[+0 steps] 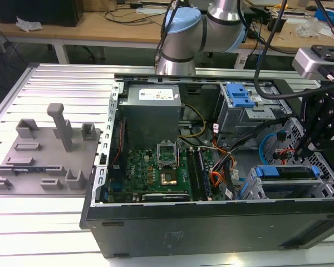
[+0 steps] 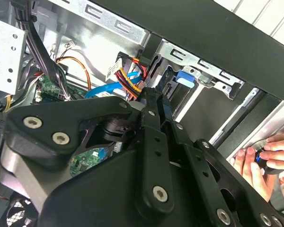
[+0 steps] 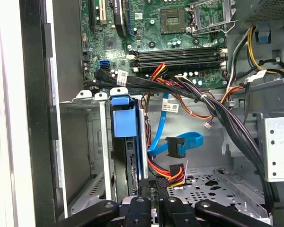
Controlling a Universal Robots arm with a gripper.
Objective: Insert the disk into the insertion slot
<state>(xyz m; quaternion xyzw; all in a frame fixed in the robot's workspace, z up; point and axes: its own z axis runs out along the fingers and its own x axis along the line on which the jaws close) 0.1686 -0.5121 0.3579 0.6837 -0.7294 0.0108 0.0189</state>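
The disk (image 1: pixel 284 171) sits inside the slot (image 1: pixel 249 188) of the light grey cage at the exterior view's right end of the open computer case (image 1: pixel 211 233). The gripper (image 1: pixel 299 150) hangs just above it. In the first wrist view the gripper (image 3: pixel 152 187) has its jaws drawn together most likely with something thin between them. The disk's (image 3: pixel 124 126) blue frame stands just beside the tips, but whether they touch is unclear. In the second wrist view a person's hand (image 2: pixel 267 156) rests outside the case.
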